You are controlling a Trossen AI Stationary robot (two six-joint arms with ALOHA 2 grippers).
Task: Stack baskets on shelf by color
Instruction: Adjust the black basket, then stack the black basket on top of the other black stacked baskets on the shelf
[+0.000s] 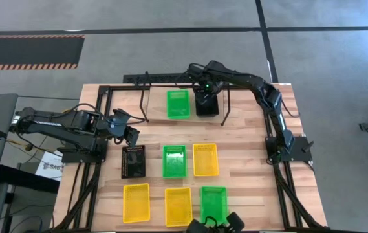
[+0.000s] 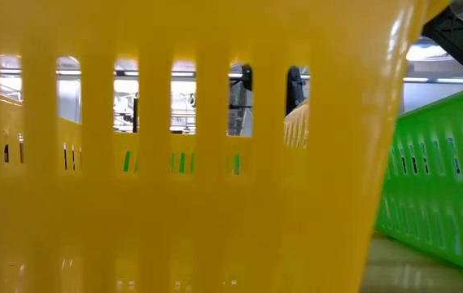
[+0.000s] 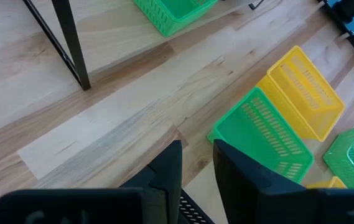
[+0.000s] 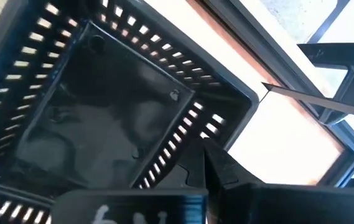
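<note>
Black basket (image 4: pixel 96 118) sits at the back of the table on the shelf (image 1: pixel 171 81), just beside a green basket (image 1: pixel 178 103) on its left as seen from above. Right gripper (image 1: pixel 204 90) is on it: fingers pressed together, pinching the basket's perforated wall in the wrist view. The arm reaches across from its base at the right edge.

Second black basket (image 1: pixel 133 161) lies mid-table on the left. Left gripper (image 3: pixel 196 163) hovers just above its far edge, fingers (image 3: pixel 169 165) slightly spread, nothing between them.

Middle row right of that basket: green basket (image 1: pixel 174 160), then yellow basket (image 1: pixel 205 159), near each other. Front row: two yellow baskets (image 1: pixel 136 202) (image 1: pixel 178 206), then a green one (image 1: pixel 213 202).

Low view is blocked by a yellow basket wall (image 2: pixel 174 163) close up, green one (image 2: pixel 443 195) beside it.

Wooden table (image 1: pixel 248 162), black frame round its edge.
</note>
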